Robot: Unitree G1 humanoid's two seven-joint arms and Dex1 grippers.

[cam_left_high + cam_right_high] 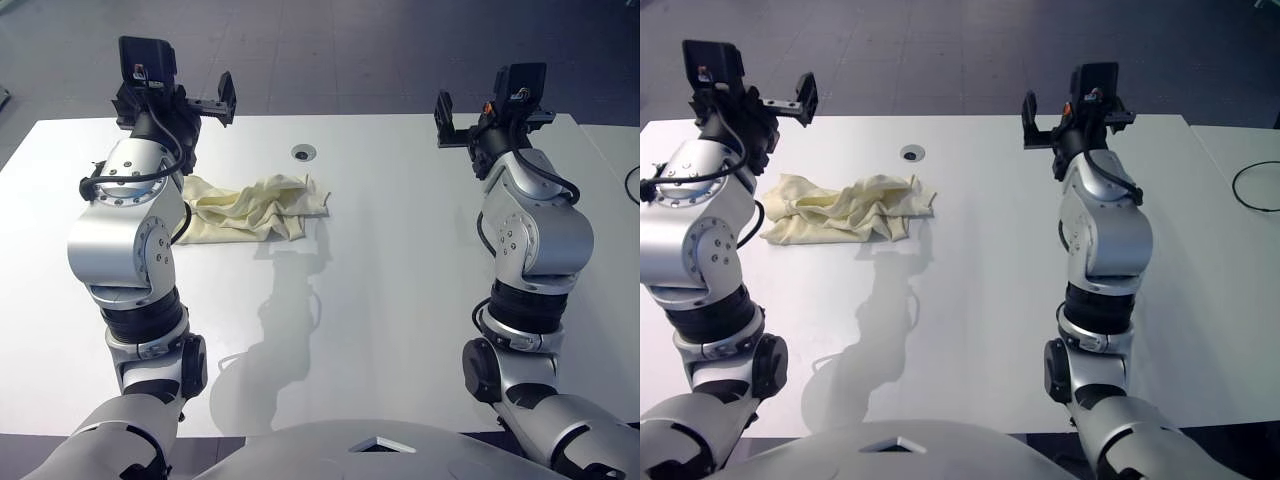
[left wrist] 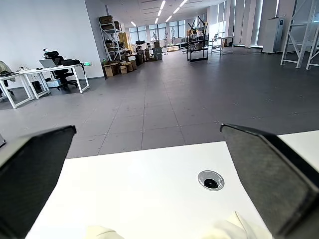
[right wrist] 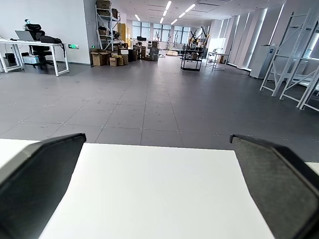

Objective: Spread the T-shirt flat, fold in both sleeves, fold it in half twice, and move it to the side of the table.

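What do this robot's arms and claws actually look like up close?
The left arm and right arm are chunky rounded silver shells with black joint bands and rings of small screws. Black cables loop outside each elbow. The left claw and right claw are matte black, each with two flat fingers and a boxy camera block.

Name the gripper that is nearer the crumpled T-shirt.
The left gripper: it hangs by the left end of the cream T-shirt, while the right gripper is across the table, well apart from it.
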